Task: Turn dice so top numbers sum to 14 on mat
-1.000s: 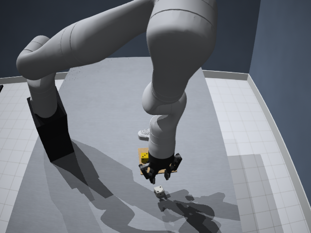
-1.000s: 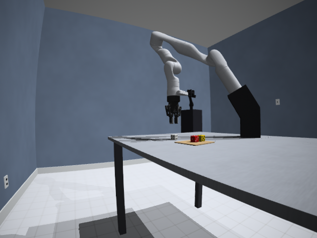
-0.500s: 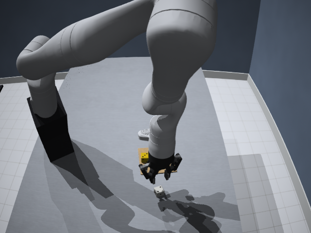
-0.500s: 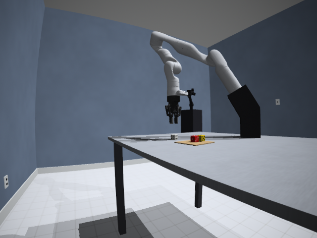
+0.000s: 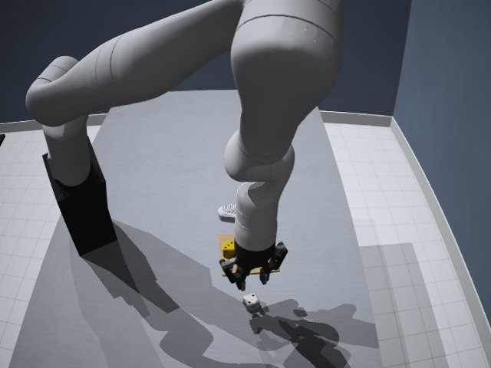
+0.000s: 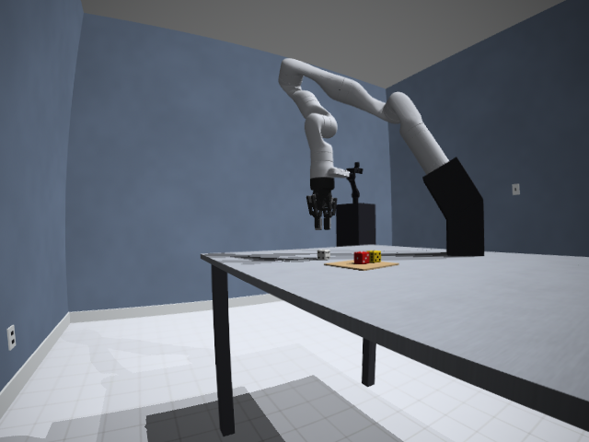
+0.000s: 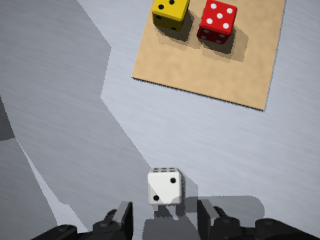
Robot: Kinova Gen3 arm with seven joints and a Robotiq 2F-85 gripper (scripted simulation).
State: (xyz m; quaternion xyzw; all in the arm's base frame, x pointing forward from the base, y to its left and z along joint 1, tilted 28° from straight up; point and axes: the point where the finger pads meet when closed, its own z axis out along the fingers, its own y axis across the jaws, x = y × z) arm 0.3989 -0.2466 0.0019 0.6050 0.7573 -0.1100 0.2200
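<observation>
A white die point(image 5: 251, 302) point(image 6: 323, 254) point(image 7: 164, 187) lies flat on the bare grey table, off the mat, with two pips up. A yellow die point(image 5: 228, 249) point(image 6: 375, 256) point(image 7: 171, 6) showing three and a red die point(image 6: 361, 257) point(image 7: 218, 20) showing five sit side by side on the tan mat point(image 5: 220, 240) point(image 6: 361, 265) point(image 7: 200, 74). In the top view the arm hides the red die. My gripper point(image 5: 252, 281) point(image 6: 322, 226) point(image 7: 165, 215) hangs well above the white die. It points down, its fingers stand about halfway apart, and nothing is between them.
The arm's black base point(image 5: 83, 214) point(image 6: 456, 214) stands at the table's far side. A black box with a dark stand on top point(image 6: 355, 223) is behind the table. The table edge point(image 6: 285, 290) runs not far from the white die.
</observation>
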